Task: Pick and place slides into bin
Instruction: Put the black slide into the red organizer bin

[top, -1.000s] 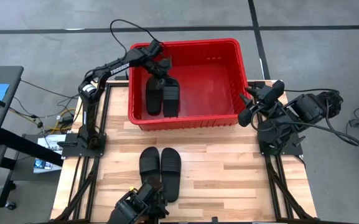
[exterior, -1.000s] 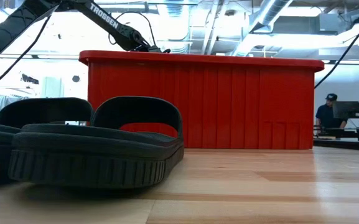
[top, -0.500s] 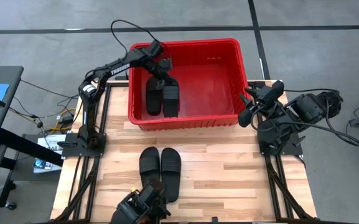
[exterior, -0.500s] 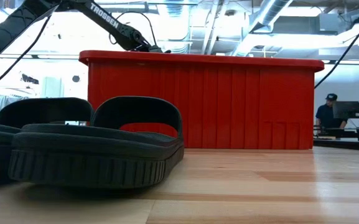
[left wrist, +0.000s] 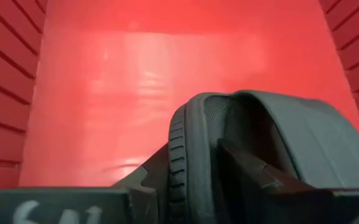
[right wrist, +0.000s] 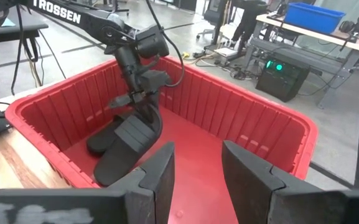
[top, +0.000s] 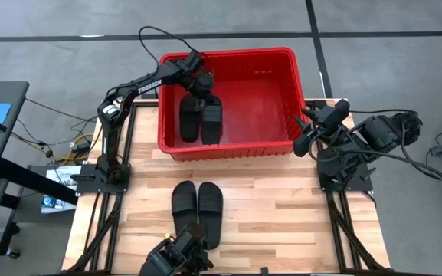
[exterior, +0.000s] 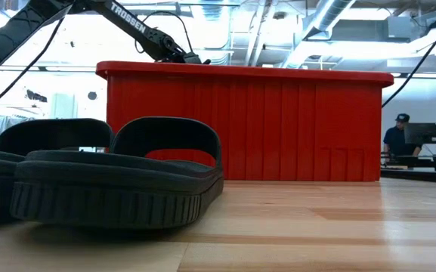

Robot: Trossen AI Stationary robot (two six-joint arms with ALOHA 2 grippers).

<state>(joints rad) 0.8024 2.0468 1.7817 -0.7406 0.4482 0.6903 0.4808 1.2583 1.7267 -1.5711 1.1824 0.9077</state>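
The red bin (top: 236, 52) stands at the table's far side. One black slide (top: 188, 119) lies flat on its floor. Beside it, a second slide (top: 212, 119) is between the fingers of my left gripper (top: 202, 90), which reaches down into the bin's left half and is opening around it. Two more slides (top: 184, 201) (top: 210, 211) lie side by side, soles down, on the table near its front; they fill the low view's left (exterior: 119, 177). My right gripper (top: 306, 132) hangs open and empty just outside the bin's right wall. My left gripper is around the second slide at one end of its sole (left wrist: 179, 149), one finger (left wrist: 148, 183) on the underside and the other (left wrist: 257, 177) on the footbed beneath the strap. The fingers come from above. That end (right wrist: 149, 117) is raised; the other end (right wrist: 107, 169) rests on the bin floor.
The bin's right half (top: 266, 100) is bare red floor. Bare wooden table (top: 282, 215) lies right of the two loose slides. A person (exterior: 396, 136) is at a desk far behind the table. The bin's near wall (exterior: 248, 125) stands between the loose slides and the bin's inside.
My left gripper has shifted slightly toward the table's right inside the bin, now opening around the slide, whose raised end has moved with it. The slides on the table and my right arm have kept still.
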